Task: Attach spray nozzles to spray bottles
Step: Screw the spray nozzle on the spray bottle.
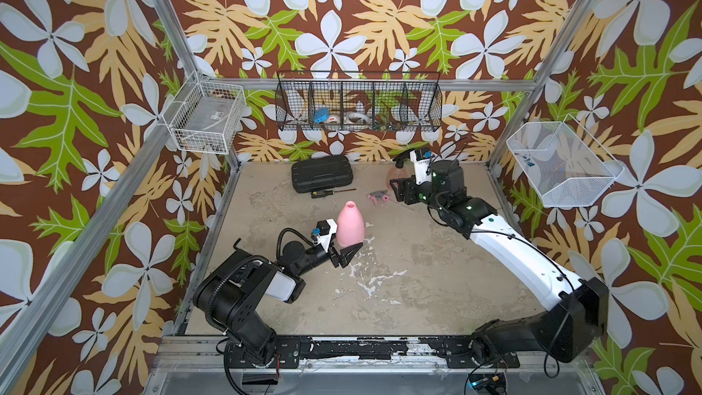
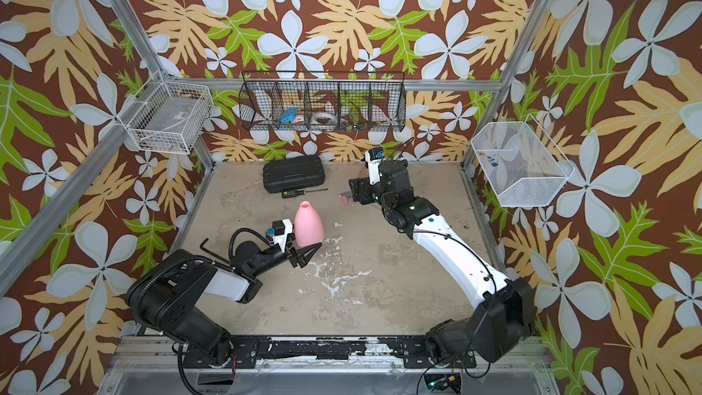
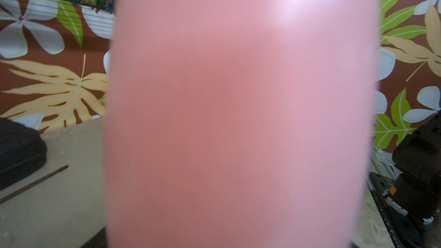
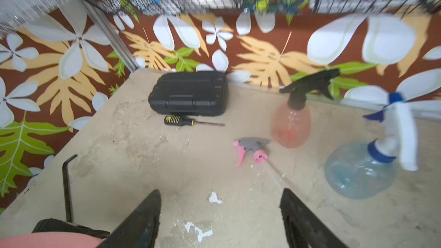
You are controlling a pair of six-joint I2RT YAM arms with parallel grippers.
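The pink cone-shaped spray bottle [image 1: 350, 226] is held upright in the air above mid-table with its neck bare. My left gripper [image 1: 347, 250] is shut on its base, and the bottle [image 3: 238, 115] fills the left wrist view, hiding the fingers. The grey-and-pink spray nozzle [image 4: 253, 150] lies loose on the table. My right gripper [image 4: 220, 193] hangs open and empty just short of it [image 1: 378, 197]. An orange bottle [image 4: 291, 127] wears a black nozzle [image 4: 307, 87]. A clear bluish bottle [image 4: 358, 172] wears a white-and-blue nozzle [image 4: 401, 134]. In both top views the right arm hides this bottle.
A flat black case [image 1: 322, 173] lies at the back, with a small black-and-yellow tool [image 4: 181, 120] in front of it. A black hex key [image 2: 207, 248] lies near the left edge. Wire baskets [image 1: 359, 102] hang on the walls.
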